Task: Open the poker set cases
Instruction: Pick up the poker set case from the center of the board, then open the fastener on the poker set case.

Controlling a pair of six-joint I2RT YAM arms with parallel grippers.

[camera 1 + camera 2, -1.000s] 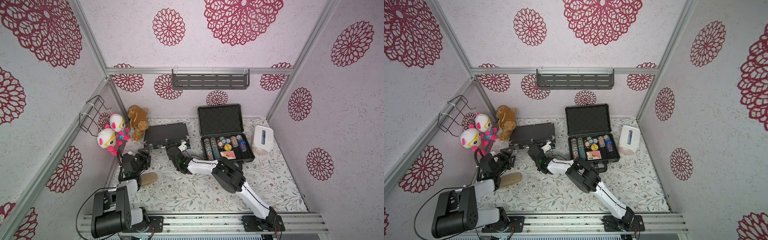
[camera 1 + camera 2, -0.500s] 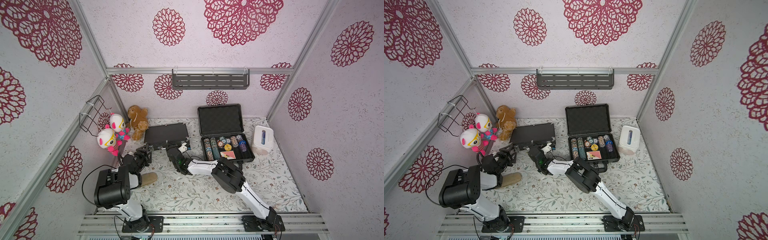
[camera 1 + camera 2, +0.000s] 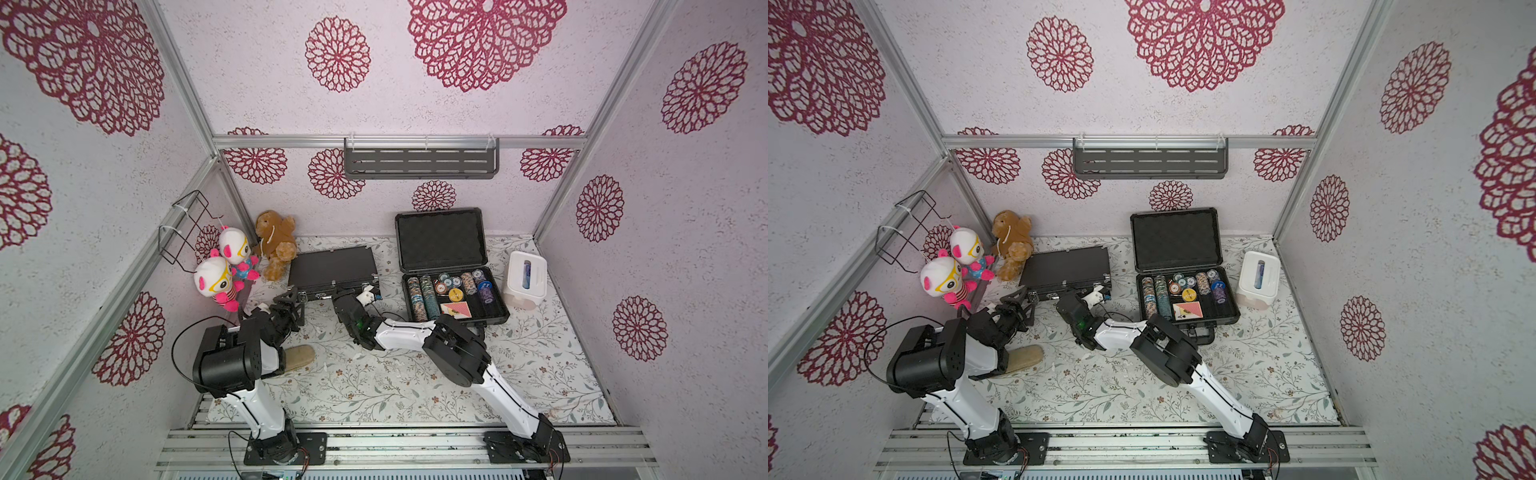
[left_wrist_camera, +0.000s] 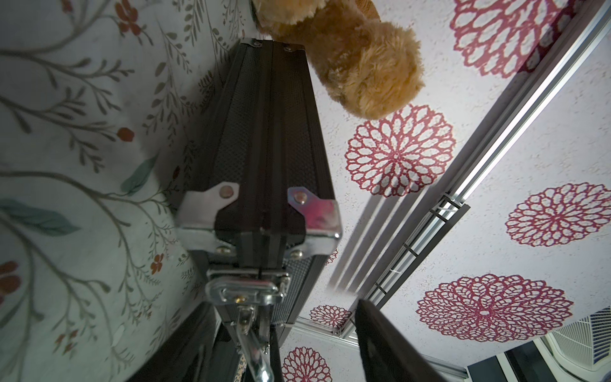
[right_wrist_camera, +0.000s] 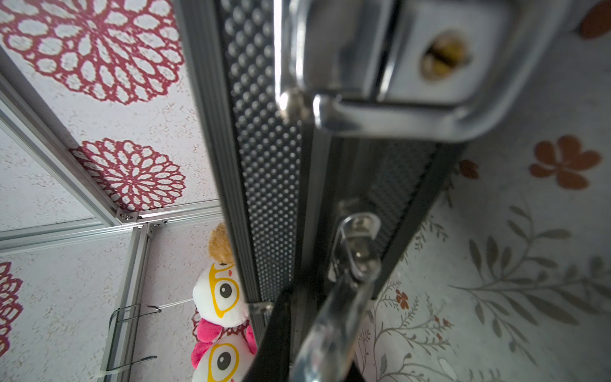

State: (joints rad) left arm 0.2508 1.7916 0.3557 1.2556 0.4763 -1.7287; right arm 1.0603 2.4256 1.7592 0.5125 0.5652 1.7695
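Floral tabletop [image 3: 415, 382]: left hand [image 3: 293, 300] spread open at slim black case [image 3: 332, 266] latch [image 4: 246, 292], right hand [image 3: 360, 293] closed on handle [image 5: 334, 317].

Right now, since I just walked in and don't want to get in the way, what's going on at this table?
Both arms are working at the front edge of the slim black case, which lies closed. The left gripper is open at a latch near the case's corner. The right gripper is closed on the handle. The thicker case next to it already stands open, with its chips showing.
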